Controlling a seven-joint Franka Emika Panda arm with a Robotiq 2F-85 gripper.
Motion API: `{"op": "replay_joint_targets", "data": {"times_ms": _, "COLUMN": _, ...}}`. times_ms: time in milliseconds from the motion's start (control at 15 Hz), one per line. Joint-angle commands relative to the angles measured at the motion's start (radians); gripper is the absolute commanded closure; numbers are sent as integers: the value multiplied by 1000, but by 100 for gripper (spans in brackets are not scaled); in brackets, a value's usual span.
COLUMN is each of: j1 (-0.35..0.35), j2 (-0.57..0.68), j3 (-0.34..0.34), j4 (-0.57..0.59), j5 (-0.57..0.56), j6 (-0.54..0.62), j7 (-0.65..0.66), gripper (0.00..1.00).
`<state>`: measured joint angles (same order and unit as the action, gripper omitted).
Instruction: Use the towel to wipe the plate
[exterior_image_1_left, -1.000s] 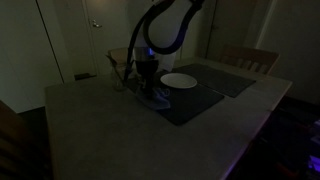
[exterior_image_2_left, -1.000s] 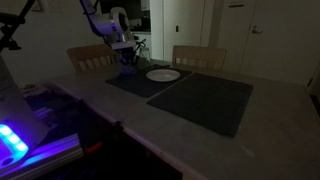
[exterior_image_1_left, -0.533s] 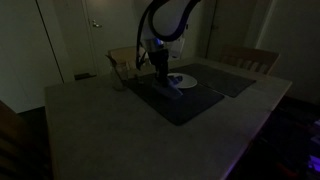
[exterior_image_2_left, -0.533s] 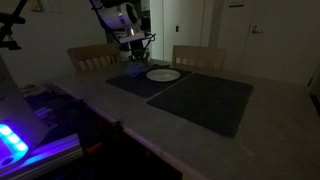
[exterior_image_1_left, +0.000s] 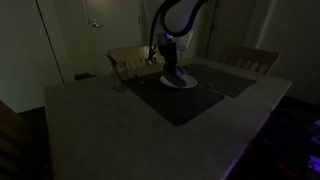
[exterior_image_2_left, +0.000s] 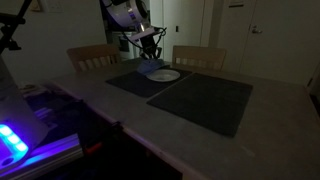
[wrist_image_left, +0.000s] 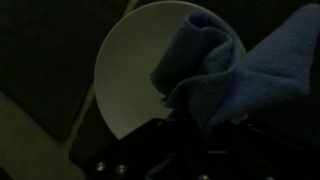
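**A:** Reading the wrist view left to right, we've got the dark placemat (wrist_image_left: 40, 50), then the white plate (wrist_image_left: 125, 75) sitting on it, then the blue towel (wrist_image_left: 245, 70) bunched over the plate's right side. So we'd say the pickup's done and this is the start of the actual wipe, right?

**B:** Yeah, that's our read too. The gripper (wrist_image_left: 195, 128) comes in from the bottom edge and the towel sprouts straight out of it, so we take the jaws as clamped on a fold of cloth. It's really dark down there though, and we can't make out the fingers themselves.

**A:** Is the cloth touching the plate?

**B:** It's either draped on it or just above it, we can't tell which. In an exterior view the gripper (exterior_image_2_left: 150, 58) hangs just above the plate with the towel dangling under it.

**A:** Next move?

**B:** We'd guess press down lightly and sweep left across the bare half, grip kept closed so the towel doesn't slip out. Push too hard and the plate could slide on the mat.
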<state>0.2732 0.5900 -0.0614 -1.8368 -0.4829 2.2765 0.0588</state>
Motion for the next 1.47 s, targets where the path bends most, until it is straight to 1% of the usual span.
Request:
{"op": "replay_joint_targets", "data": {"times_ms": 0, "j1": 9, "j2": -4, "j3": -57, "j4": -41, "j5": -131, "j6": 110, "j7": 130, "gripper": 97}}
{"op": "replay_joint_targets", "data": {"times_ms": 133, "j1": 12, "j2": 3, "j3": -84, "j4": -52, "j5": -202, "j6": 137, "j7": 215, "gripper": 97}}
{"op": "replay_joint_targets", "data": {"times_ms": 267, "j1": 19, "j2": 9, "j3": -104, "j4": -63, "j5": -281, "j6": 121, "j7": 288, "gripper": 97}}
{"op": "replay_joint_targets", "data": {"times_ms": 467, "j1": 9, "j2": 16, "j3": -98, "j4": -83, "j5": -359, "j6": 81, "j7": 353, "gripper": 97}}
{"op": "replay_joint_targets", "data": {"times_ms": 600, "j1": 4, "j2": 18, "j3": -95, "j4": -104, "j5": -397, "j6": 87, "j7": 414, "gripper": 97}}
{"op": "replay_joint_targets", "data": {"times_ms": 867, "j1": 4, "j2": 20, "j3": -89, "j4": -145, "j5": -444, "j6": 100, "j7": 570, "gripper": 97}}
{"op": "replay_joint_targets", "data": {"times_ms": 1067, "j1": 1, "j2": 25, "j3": -72, "j4": -167, "j5": -468, "j6": 100, "j7": 665, "gripper": 97}}
{"op": "replay_joint_targets", "data": {"times_ms": 1400, "j1": -5, "j2": 31, "j3": -39, "j4": -181, "j5": -476, "j6": 117, "j7": 821, "gripper": 97}}
